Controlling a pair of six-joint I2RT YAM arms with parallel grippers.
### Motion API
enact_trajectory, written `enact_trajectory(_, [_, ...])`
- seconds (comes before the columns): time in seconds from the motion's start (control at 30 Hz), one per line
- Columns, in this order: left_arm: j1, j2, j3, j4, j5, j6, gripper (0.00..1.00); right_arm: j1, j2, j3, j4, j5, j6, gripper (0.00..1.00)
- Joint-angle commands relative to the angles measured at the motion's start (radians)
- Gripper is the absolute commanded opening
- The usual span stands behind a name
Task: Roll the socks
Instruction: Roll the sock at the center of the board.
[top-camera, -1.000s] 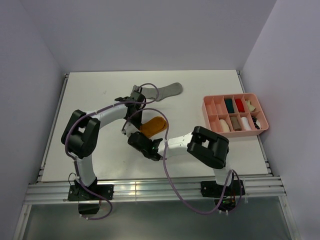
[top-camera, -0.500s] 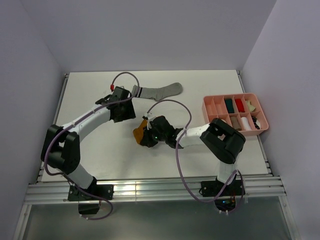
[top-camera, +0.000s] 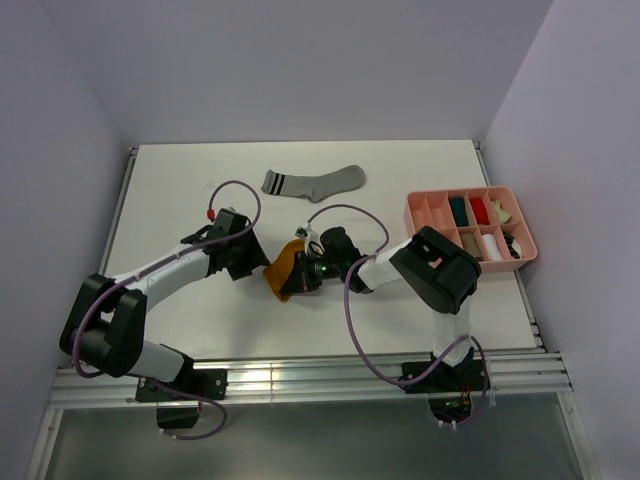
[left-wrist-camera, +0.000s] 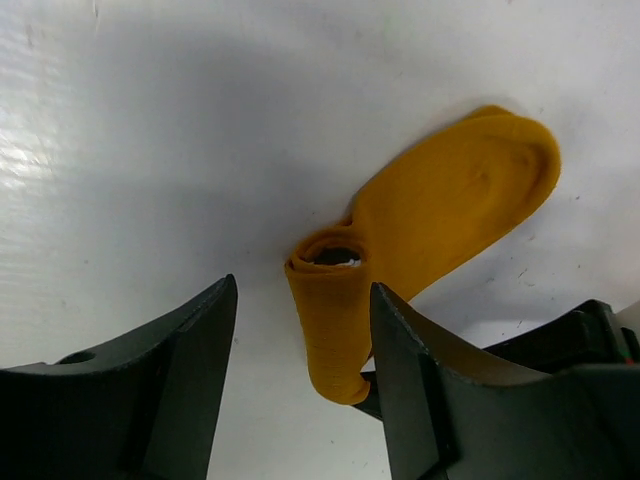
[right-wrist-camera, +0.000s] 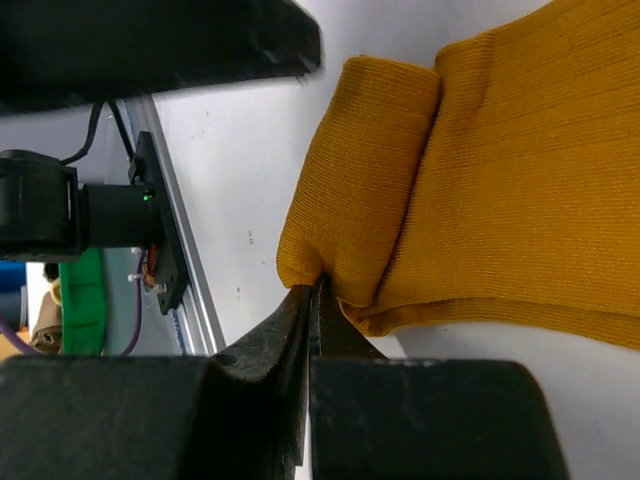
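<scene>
Mid-roll on the mustard sock: one end is curled into a loose tube and the toe half lies flat on the desk, so the roll looks about half done. The right end effector is pressed together, pinching the folded edge. The left end effector is spread wide just beside the tube. The grey sock lies flat further back, untouched. The pink tray holds small rolls, one in most compartments, among them a dark teal roll, possibly a finished sock.
</scene>
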Motion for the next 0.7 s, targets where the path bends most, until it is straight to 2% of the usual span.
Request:
enact_trajectory(0.0, [0.001, 0.001, -0.036, 0.107, 0.079, -0.076, 0.59, 0.000, 0.023, -0.006, 0.035, -0.041, 0.011, 0.00])
enact_trajectory(0.17, [0.001, 0.033, -0.024, 0.139, 0.094, -0.087, 0.58, 0.000, 0.036, 0.017, -0.020, -0.024, -0.022, 0.00])
enact_trajectory(0.37, [-0.007, 0.100, 0.054, 0.074, 0.057, -0.044, 0.56, 0.000, 0.039, 0.041, -0.081, 0.000, -0.057, 0.00])
enact_trajectory(0.53, [-0.033, 0.185, 0.085, -0.005, 0.027, -0.021, 0.43, 0.000, 0.034, 0.055, -0.115, 0.023, -0.078, 0.00])
enact_trajectory(0.57, [-0.035, 0.208, 0.082, -0.026, 0.027, -0.022, 0.35, 0.000, 0.033, 0.057, -0.118, 0.023, -0.083, 0.00])
enact_trajectory(0.67, [-0.039, 0.234, 0.068, -0.064, -0.007, -0.019, 0.22, 0.000, 0.023, 0.060, -0.138, 0.042, -0.100, 0.00])
